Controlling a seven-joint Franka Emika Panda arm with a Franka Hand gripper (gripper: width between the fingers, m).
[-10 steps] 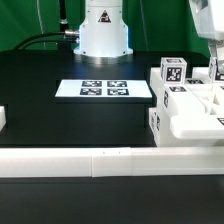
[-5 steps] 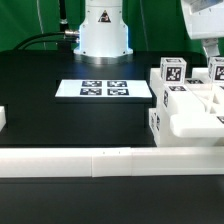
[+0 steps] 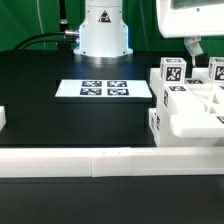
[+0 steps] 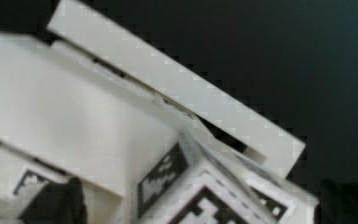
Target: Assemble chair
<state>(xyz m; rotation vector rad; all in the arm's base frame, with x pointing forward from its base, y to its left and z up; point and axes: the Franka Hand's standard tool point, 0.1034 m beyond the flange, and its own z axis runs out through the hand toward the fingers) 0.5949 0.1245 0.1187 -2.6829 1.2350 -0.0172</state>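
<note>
Exterior view: black desk (image 3: 60, 125), matte, with the robot's white base (image 3: 103, 28) at the far edge. The flat white marker board (image 3: 104, 89) with its two rows of square tags lay on the desk in front of the base. A long low white rail (image 3: 90, 162) ran across the near edge, and a small white block (image 3: 2, 118) sat at the exterior view's left edge.

The chair (image 3: 190, 105), a cluster of glossy white blocky plastic parts bearing black-and-white square tags, stood on the desk at the exterior view's right, just behind the rail. Two tagged cube-like pieces (image 3: 172, 71) rose above the rest; a smaller tagged piece (image 3: 157, 119) faced forward at the cluster's left side.

The arm's white wrist housing filled the top right corner of the exterior view. Below it the pincer (image 3: 202, 47) hung over the rear of the chair parts, one dark finger (image 3: 193, 47) visible. The pincer stood apart and gripped nothing; whether it touched anything could not be told.

Wrist view: blurred. A white slab-shaped part (image 4: 87, 105) with a slanted beam, and tagged faces (image 4: 194, 190) beneath it, against dark desk (image 4: 282, 50). Dark fingertips were distinguishable at the bottom left and right corners there.
</note>
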